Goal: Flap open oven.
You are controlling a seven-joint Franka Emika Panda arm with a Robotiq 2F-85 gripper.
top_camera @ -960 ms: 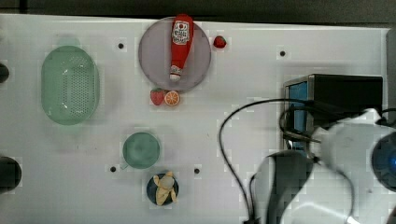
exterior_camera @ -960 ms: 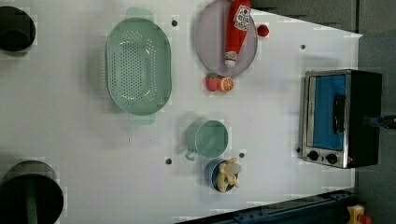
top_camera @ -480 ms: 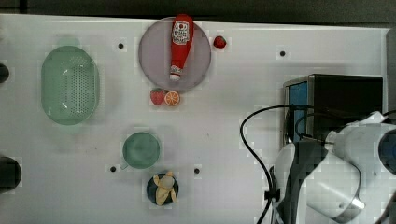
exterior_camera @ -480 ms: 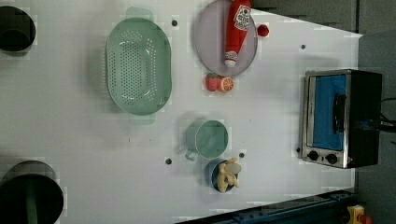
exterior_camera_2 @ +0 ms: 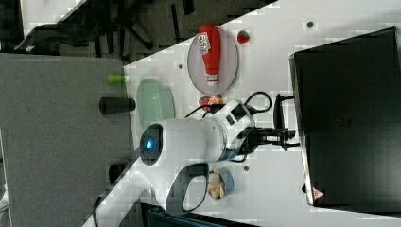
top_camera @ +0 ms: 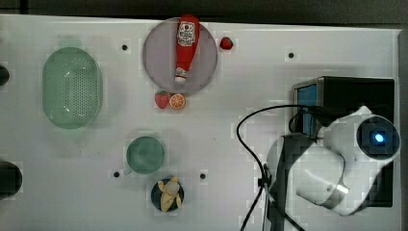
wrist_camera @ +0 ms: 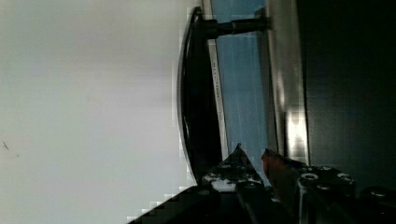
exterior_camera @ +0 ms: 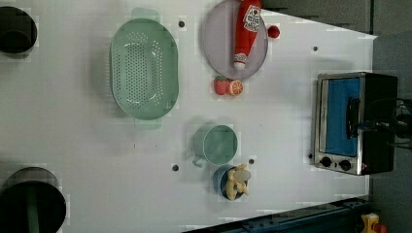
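Oven (exterior_camera: 357,121) sits at the right edge of the left view, mid-height — black top, silver front frame, blue-tinted door shut, dark bar handle (exterior_camera: 351,118) across the door, two black knobs (exterior_camera: 335,163) at the lower end of the front. In the right view the oven's black top fills the right side; a small red-and-white triangle sticker (exterior_camera_2: 317,193) sits near its lower corner, text unreadable. In the top view the white arm (top_camera: 337,168) covers much of the oven, leaving only a strip of blue door at right-centre.

Gripper (exterior_camera_2: 286,134) is at the oven front, pointing almost straight down just by the handle. Wrist view: two fingertips (wrist_camera: 238,156) with a narrow gap between them, right at the handle and blue glass; whether they touch the handle I cannot tell. Nothing visibly clamped. In the left view the gripper is dark against the dark oven, hard to make out.

Ketchup bottle (top_camera: 185,47) lies on the grey plate (top_camera: 156,53), upper centre of the top view — red with a white label, lettering too small to read. Strawberry (top_camera: 162,99) and orange slice (top_camera: 177,101) lie just below the plate, and a small red fruit (top_camera: 226,43) just right of it. Green colander (top_camera: 72,87) at left, green cup (top_camera: 145,154) at centre, blue bowl with a banana (top_camera: 168,194) below it. White table (top_camera: 240,72) is cut off at the frame edges.
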